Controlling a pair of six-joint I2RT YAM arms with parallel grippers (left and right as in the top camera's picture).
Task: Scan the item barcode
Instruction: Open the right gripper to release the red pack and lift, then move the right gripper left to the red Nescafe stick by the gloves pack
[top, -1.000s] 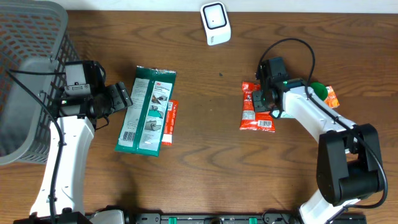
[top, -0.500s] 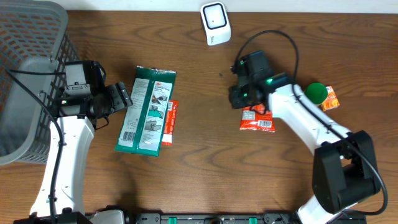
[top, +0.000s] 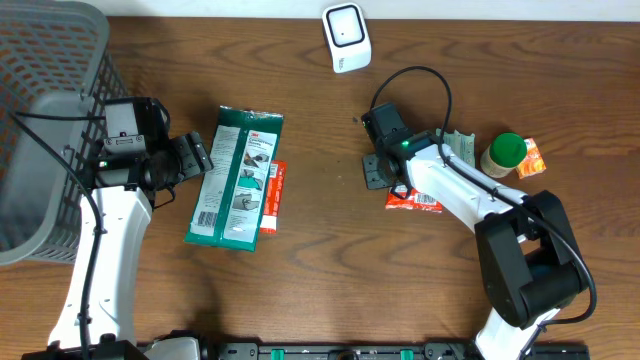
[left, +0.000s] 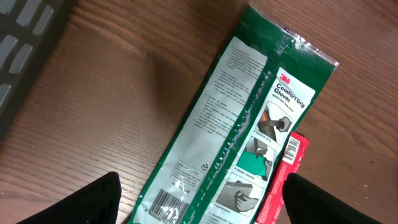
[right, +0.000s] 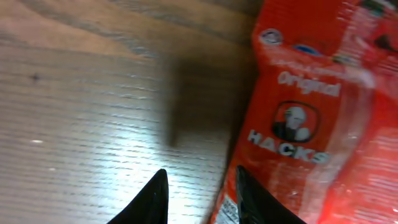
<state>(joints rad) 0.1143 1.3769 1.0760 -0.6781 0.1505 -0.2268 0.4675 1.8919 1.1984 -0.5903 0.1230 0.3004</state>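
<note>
Toward the right of the surface (top: 320, 280), the right end effector (right: 201, 174) was down low at the left edge of the red Hacks bag (right: 305, 124). Its fingers (right: 155, 199) stood only narrowly apart. Bare wood showed between them, and the right finger sat just at the bag's border. I could see nothing pinched in the gap. The bag lay flat, printed face up, a little right of centre. Well to its right stood a green-capped bottle (top: 503, 152), with an orange packet (top: 534, 158) just beside it.

At the far edge of the surface, near the middle, the white scanner (top: 346, 38) sat by itself, well apart from the bag.

Over on the left, the left end effector (left: 202, 180) hovered with its fingers spread wide and held nothing. It was just beside the left edge of the green glove pack (left: 249, 130). That pack lay flat and lengthwise, running from far to near. A barcode (left: 163, 202) showed on the pale panel at its near end. A thin red packet (top: 272, 197) lay touching the pack's right edge. At the far left corner, a grey mesh basket (top: 60, 60) stood behind the left arm.
</note>
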